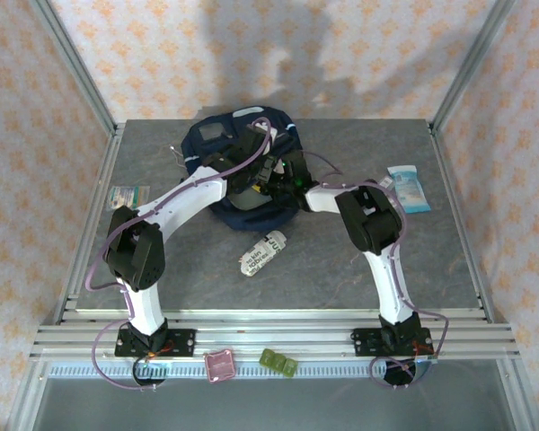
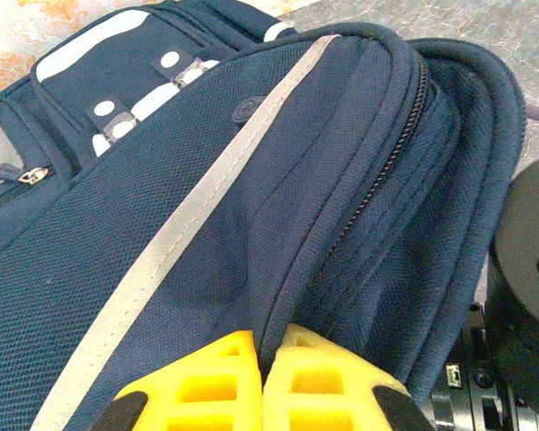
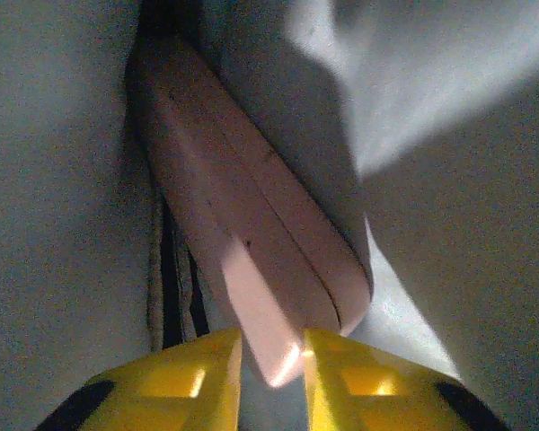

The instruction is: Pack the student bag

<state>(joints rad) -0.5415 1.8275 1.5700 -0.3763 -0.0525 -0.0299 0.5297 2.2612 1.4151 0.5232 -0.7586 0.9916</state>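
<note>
You are in the middle of loading the student bag [image 1: 213, 144], which is lying at the far centre of the table [image 1: 341, 274] with both arms reaching to it. Your left gripper [image 2: 269, 348] is pinching a fold of the navy fabric just beside the zipper [image 2: 388, 160]. Its yellow fingers are almost together with only the cloth between them, so it is holding the opening up. Your right gripper [image 3: 272, 346] is working inside the bag, surrounded by grey lining, and its jaws are clamping the near end of a flat pink case [image 3: 251, 235] that is pointing deeper into the compartment.

The next move, as I judge it, is calling for you to push the case further down, part the right jaws and draw straight back out, while the left is keeping the fabric lifted. The lining is crowding the case on both sides and could be snagging it.

Other things are waiting on the table: a white printed tube [image 1: 262, 252] near the bag, a blue-and-white packet [image 1: 408, 188] at the right edge, and a small greenish card [image 1: 128, 194] at the left. A pink piece [image 1: 220, 365] and a green piece [image 1: 278, 362] are sitting on the front rail between the arm bases.
</note>
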